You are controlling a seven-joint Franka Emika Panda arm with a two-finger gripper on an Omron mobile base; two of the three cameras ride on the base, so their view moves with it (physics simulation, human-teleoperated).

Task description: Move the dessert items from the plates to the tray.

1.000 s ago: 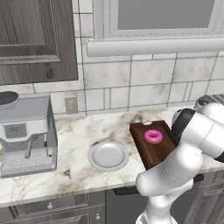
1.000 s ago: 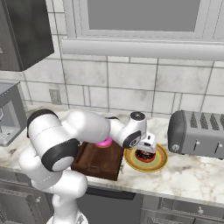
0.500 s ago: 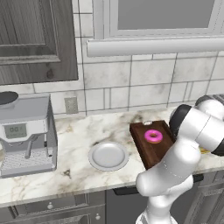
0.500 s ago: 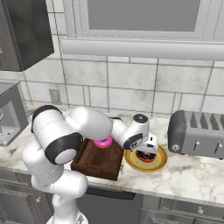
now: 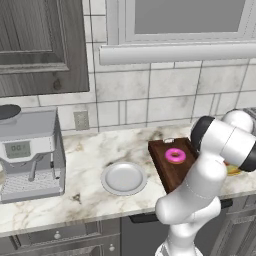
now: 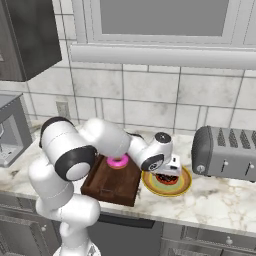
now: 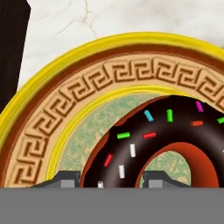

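Chocolate doughnut [image 7: 175, 131] is sitting on the yellow plate [image 7: 52, 127] beside the tray [image 6: 112, 182]; we are pinching its ring between our gripper [image 7: 111, 180] fingertips. Pink doughnut [image 5: 175, 155] is lying on the tray.

No words, brand names or signs can be read. The small display on the front of the coffee machine [image 5: 18, 149] at nine o'clock on the bench shows faint digits, too blurred to make out.
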